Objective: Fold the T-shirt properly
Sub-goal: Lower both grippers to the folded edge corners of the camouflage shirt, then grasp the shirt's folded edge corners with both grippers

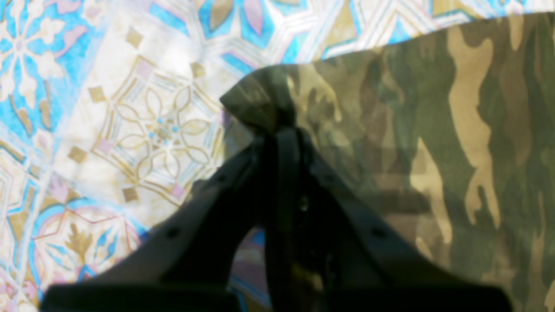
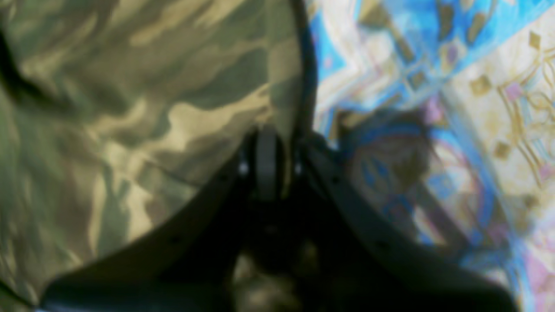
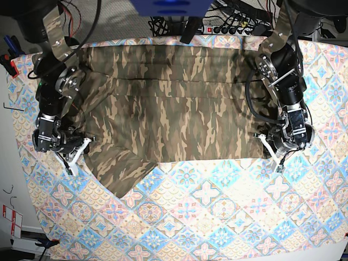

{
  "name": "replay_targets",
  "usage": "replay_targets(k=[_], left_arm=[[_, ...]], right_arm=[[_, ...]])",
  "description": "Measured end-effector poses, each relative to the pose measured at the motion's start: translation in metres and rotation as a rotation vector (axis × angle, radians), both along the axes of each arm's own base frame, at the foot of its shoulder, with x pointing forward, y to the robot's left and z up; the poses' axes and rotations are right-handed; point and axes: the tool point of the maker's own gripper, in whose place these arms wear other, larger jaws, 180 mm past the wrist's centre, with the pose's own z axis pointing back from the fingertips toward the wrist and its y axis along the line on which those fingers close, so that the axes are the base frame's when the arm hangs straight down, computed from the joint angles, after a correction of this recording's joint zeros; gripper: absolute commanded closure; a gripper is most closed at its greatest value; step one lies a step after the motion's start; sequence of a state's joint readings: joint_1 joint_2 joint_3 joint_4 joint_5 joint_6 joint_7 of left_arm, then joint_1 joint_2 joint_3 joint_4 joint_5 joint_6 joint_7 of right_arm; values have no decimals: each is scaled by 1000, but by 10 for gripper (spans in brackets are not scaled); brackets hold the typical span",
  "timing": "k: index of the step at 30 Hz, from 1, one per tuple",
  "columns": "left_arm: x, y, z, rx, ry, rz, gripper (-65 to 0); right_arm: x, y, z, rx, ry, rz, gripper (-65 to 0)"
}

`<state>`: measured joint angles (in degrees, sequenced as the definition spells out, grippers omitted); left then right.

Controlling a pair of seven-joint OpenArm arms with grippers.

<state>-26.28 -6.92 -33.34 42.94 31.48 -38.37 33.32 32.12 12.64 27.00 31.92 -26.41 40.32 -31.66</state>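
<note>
You have both claws clamped on the T-shirt (image 3: 174, 103) spread across the tablecloth (image 3: 217, 217), left claw (image 1: 282, 130) and right claw (image 2: 269, 143) each pinching an opposite edge, seemingly for folding.

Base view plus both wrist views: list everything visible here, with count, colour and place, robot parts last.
T-shirt: one, olive, brown and tan camouflage, spread across the far half of the table.
Tablecloth: one, pastel blue-pink tile pattern, covering the table.
Power strip: one, dark, behind the far edge.
Left gripper: one, black, shut on a T-shirt edge.
Right gripper: one, black, shut on the opposite T-shirt edge.
</note>
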Motion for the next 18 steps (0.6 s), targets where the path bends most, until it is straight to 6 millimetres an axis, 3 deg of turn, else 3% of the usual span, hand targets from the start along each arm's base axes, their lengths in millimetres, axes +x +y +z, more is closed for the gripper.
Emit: replay_targets(k=[7,13,18], left_arm=[[-12,11,9,81,59,-11,0],[-27,24,14,140,52,1,0],[-26,36,27,182,29,16,0]], right_arm=[[0,-34,23,-125,-8,-22,-34],[-20,-40,22,-201,19,-19,-34],[-15,-45,49,-263,-42,-32,-34]])
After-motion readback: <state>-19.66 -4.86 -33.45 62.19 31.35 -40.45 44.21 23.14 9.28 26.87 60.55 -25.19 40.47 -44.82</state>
